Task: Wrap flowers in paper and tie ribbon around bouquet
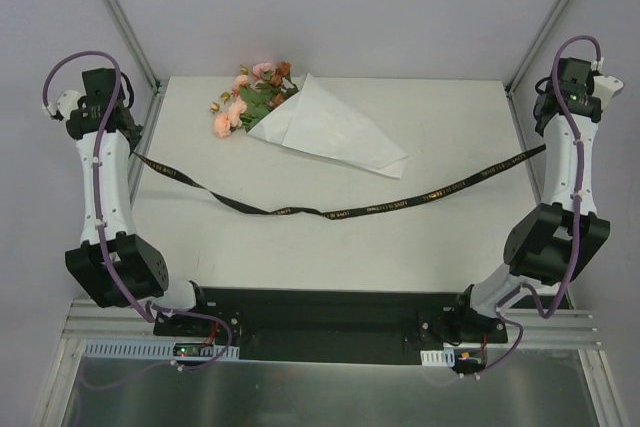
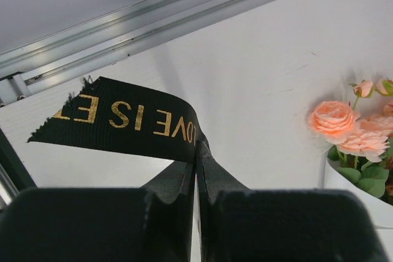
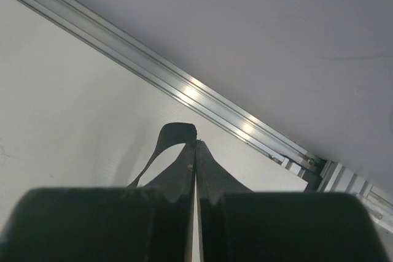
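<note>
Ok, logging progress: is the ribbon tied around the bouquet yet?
Not tied: the ribbon sags between the two grippers over the table, apart from the bouquet.

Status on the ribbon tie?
Left hand shut on one ribbon end, right hand shut on the other. Ribbon slack over table, near side of bouquet, not around it. Ribbon hangs between the hands.

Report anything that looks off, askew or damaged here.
Little stands out. The ribbon has a frayed cut end past the left gripper, and it sags across the table in front of the bouquet, not around it. Nothing looks spilled or broken.
</note>
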Motion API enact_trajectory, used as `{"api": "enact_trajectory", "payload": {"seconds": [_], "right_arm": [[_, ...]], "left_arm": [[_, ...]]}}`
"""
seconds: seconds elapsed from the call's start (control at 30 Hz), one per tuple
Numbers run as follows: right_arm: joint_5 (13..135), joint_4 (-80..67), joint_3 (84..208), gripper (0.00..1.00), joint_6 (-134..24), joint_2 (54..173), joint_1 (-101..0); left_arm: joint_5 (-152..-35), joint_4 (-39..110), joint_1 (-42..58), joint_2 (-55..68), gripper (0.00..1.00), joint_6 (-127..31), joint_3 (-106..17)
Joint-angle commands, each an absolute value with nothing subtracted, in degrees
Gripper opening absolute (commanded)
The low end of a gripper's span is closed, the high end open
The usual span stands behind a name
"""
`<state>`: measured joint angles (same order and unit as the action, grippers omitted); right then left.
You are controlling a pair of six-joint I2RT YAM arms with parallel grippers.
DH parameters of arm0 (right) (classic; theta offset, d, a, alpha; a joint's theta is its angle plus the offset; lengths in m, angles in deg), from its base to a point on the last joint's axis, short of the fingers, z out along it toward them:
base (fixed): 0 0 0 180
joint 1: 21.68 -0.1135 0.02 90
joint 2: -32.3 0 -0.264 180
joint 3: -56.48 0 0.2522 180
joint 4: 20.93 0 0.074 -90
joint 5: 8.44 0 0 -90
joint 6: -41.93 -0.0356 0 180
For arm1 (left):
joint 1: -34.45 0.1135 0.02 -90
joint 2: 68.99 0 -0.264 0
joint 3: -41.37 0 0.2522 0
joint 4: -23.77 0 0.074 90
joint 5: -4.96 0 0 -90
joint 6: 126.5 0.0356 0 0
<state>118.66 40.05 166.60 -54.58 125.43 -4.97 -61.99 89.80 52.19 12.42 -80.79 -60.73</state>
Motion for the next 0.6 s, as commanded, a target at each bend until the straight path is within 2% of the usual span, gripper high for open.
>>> {"api": "enact_trajectory", "payload": {"seconds": [0.0,0.23,0.27,0.3,0.33,0.37,0.4,0.43,0.5,0.53,0.57], "right_arm": [[119.53,39.67,171.57,0.01,-51.33,128.01,-4.71],[121.02,40.38,170.97,0.01,-50.71,128.2,-4.45],[121.02,40.55,170.35,0.02,-50.45,127.93,-4.45],[120.67,40.9,170.09,0.07,-50.19,127.67,-4.45],[120.23,40.9,169.91,0.25,-50.01,127.49,-4.45],[119.79,40.99,169.91,0.31,-49.57,127.23,-4.45],[118.74,41.6,170.17,0.37,-49.57,126.79,-4.45],[117.78,41.87,170.61,0.48,-49.48,126.53,-4.45],[114.19,43.35,172.1,0.59,-50.0,125.65,-4.54],[112.77,43.54,172.19,0.68,-50.01,125.12,-5.15],[111.63,43.45,172.19,0.72,-50.01,124.59,-5.67]], "left_arm": [[-62.72,89.56,52.73,14.5,0.0,-79.65,-66.51],[-64.2,89.56,53.7,18.19,0.0,-79.21,-68.11],[-66.3,89.56,53.96,19.07,0.14,-79.3,-67.76],[-67.45,89.48,54.4,19.08,0.25,-79.13,-67.15],[-68.25,89.56,54.4,19.08,0.4,-79.04,-66.71],[-69.04,89.39,54.4,18.47,0.56,-79.04,-66.09],[-71.13,89.3,54.4,17.85,0.77,-78.95,-64.7],[-72.2,89.13,54.4,17.41,0.83,-78.77,-64.07],[-76.05,88.95,54.31,15.22,0.9,-77.46,-62.76],[-78.17,88.69,54.14,14.17,0.91,-76.93,-62.14],[-80.88,86.94,53.88,11.63,0.91,-76.49,-61.18]]}}
